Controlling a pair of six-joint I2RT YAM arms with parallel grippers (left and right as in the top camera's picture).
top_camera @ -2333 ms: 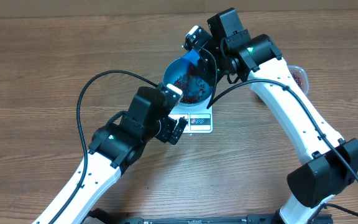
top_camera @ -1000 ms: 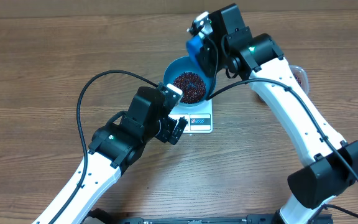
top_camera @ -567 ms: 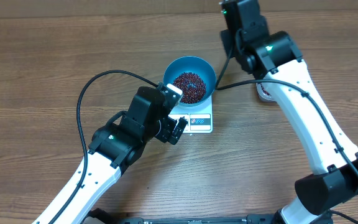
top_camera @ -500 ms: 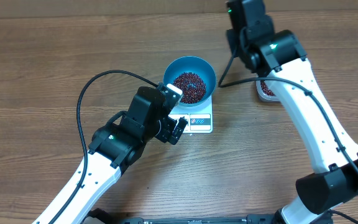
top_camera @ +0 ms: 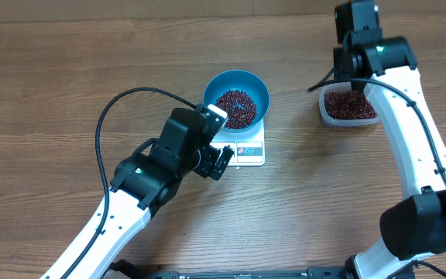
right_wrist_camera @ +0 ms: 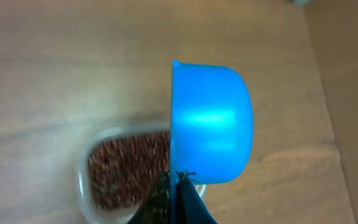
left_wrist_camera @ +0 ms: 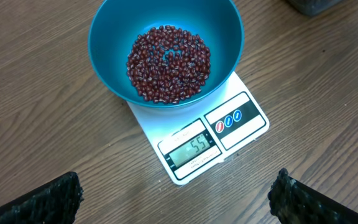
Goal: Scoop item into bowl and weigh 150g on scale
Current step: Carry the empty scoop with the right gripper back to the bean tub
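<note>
scale (top_camera: 248,152): overhead, only its front strip shows; the rest, display included, lies under the bowl (top_camera: 238,99) and the left arm's wrist.
scale, left wrist view: rear part hidden beneath the bowl.
left end effector (left_wrist_camera: 180,200): only two dark fingertips (left_wrist_camera: 45,200) show in the bottom corners, cut by the edge.
tub (left_wrist_camera: 316,5): a sliver, cut off at the top right corner.
right wrist view: soft behind the sharp scoop; beans (right_wrist_camera: 126,171) blur into a red-brown smear.
scoop (right_wrist_camera: 210,124): covers the tub's right side; its handle is hidden where the right end effector (right_wrist_camera: 176,196) pinches together at the bottom edge; its contents cannot be told.
</note>
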